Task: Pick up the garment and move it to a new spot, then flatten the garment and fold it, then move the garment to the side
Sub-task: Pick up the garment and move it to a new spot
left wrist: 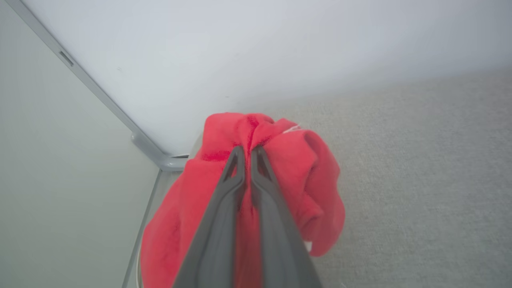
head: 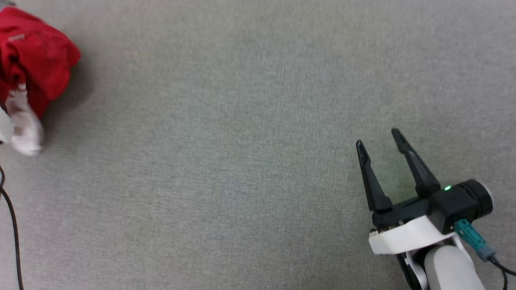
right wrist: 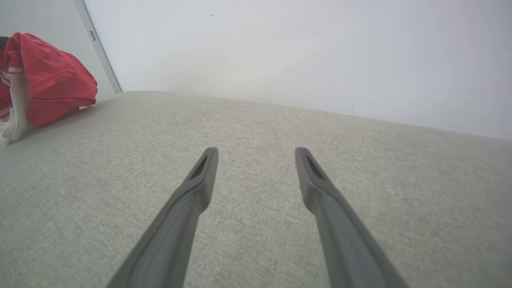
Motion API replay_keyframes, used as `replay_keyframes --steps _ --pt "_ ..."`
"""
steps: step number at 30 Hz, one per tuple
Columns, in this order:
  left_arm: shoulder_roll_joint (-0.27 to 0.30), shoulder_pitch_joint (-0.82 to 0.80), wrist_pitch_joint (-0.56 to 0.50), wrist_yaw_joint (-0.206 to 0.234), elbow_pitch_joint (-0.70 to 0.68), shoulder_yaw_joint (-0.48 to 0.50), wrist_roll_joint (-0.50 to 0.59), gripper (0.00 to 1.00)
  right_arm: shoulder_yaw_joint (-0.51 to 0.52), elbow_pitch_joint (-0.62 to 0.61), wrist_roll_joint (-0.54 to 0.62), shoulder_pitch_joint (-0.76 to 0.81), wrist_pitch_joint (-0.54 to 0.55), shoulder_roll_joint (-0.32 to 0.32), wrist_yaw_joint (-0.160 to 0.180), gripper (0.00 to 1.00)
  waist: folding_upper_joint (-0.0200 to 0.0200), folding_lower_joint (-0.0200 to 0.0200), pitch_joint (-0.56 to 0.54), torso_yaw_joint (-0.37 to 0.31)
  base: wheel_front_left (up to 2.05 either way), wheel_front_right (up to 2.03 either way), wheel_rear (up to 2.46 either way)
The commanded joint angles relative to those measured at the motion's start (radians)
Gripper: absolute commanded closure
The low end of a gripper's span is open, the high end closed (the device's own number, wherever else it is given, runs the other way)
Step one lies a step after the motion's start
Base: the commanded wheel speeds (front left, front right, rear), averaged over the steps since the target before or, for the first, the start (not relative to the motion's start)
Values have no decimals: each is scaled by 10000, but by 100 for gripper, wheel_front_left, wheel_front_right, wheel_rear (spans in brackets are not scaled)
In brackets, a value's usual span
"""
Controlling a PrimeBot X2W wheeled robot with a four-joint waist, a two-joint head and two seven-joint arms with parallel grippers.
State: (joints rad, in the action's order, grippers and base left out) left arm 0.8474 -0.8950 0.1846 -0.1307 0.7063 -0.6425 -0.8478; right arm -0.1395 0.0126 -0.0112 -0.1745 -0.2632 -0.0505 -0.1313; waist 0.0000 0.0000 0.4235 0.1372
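Left wrist view shows the left gripper [left wrist: 248, 151] with jaws squeezed together on the bunched red garment [left wrist: 312, 172]. Head view cuts the blurry garment off at the far left of the grey surface [head: 242, 161]. The right gripper [head: 377, 139] is well apart from it, jaws wide apart.

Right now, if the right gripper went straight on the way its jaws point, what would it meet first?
Probably the white wall behind the grey fabric surface; the tilt is hard to judge. The garment lies off to its left, out of that line.
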Motion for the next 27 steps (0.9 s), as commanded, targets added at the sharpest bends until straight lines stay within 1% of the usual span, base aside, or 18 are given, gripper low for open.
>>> replay_keyframes --steps 1,5,9,13,17,22,27 --pt "122 -223 309 9 -102 -38 233 100 26 117 -102 203 -24 6 10 0 0 0 -758 68 0 0 0" --pt "257 -494 659 159 -636 -23 807 100 68 287 -336 390 -24 5 10 0 0 0 -1510 46 0 0 0" --pt "369 -661 760 426 -1703 0 1309 100 225 399 -563 539 -24 6 10 0 0 0 -2160 -104 0 0 0" --pt "294 -687 757 715 -2931 -91 1635 100 431 498 -764 564 -23 6 10 0 0 0 -2607 -400 0 0 0" --pt "17 -518 420 1079 -4094 -289 1750 100 728 548 -891 654 -24 9 10 0 0 0 -2860 -815 0 0 0" --pt "-467 -257 -37 1752 -5495 -737 2105 100 1110 521 -971 700 -24 12 10 0 0 0 -2928 -1446 0 0 0" --pt "-1328 -47 53 2265 -5988 -1241 2519 100 1436 448 -1014 598 -24 11 10 0 0 0 -2764 -2115 0 0 0"
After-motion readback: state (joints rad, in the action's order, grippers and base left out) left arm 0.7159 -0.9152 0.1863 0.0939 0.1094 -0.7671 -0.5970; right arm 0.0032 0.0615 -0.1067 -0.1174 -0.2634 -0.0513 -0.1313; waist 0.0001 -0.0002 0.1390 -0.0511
